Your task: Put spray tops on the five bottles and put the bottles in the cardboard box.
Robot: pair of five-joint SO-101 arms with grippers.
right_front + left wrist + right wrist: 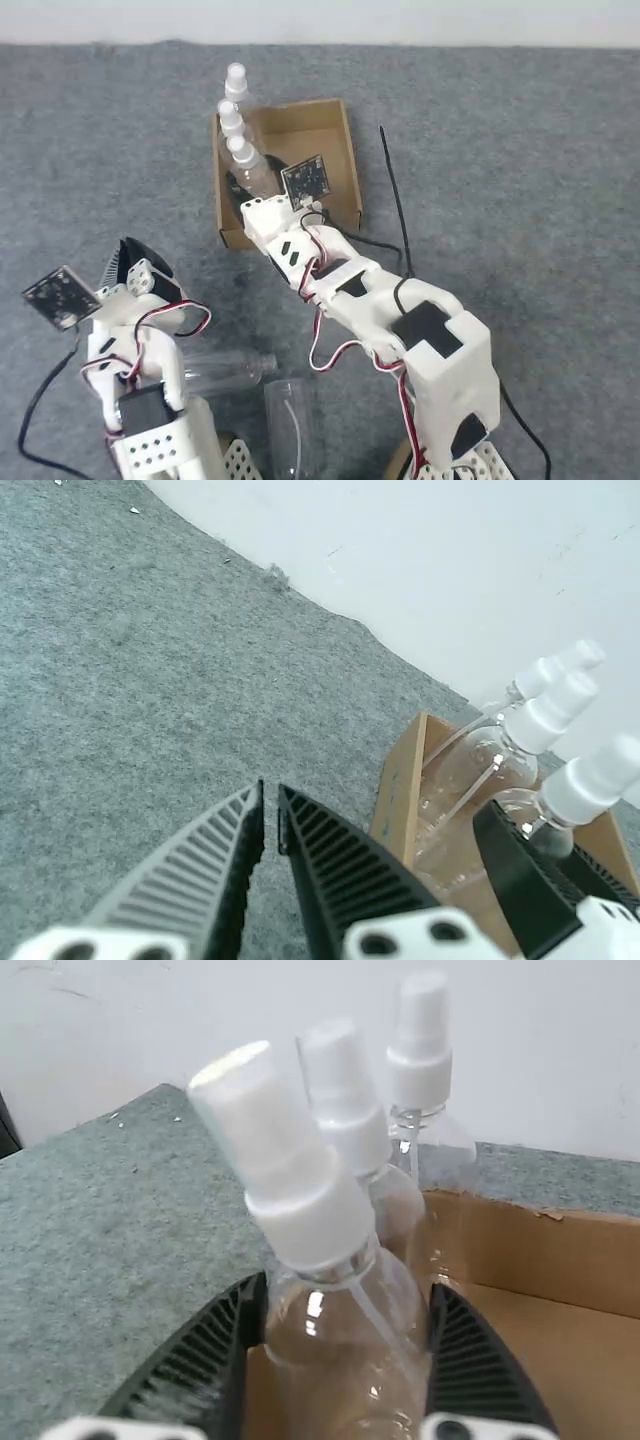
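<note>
Right hand (345,1335) is opening around the nearest bottle (340,1370), jaws on either side of its clear body, down inside the cardboard box (300,125) by its left wall. Left hand (272,798) hangs low over the grey worktop (520,150), near the box; jaws narrow, almost touching, nothing between them.

Risks as I judge them:
- The bottle between the jaws leans. As I let go at this angle, it may tip onto the two capped bottles (400,1140) just behind it and knock the row over.
- The box looks light. Lifting out with a jaw snagged on the wall would drag or tilt it.
- A jaw catching the spray top (285,1160) on the way up could pull it askew.

Look of the bottle: clear plastic, rounded shoulder, thin dip tube visible inside, white top seated on the neck.

Two more clear bottles (228,368) lie on the worktop between the arm bases, one with a bare neck.
</note>
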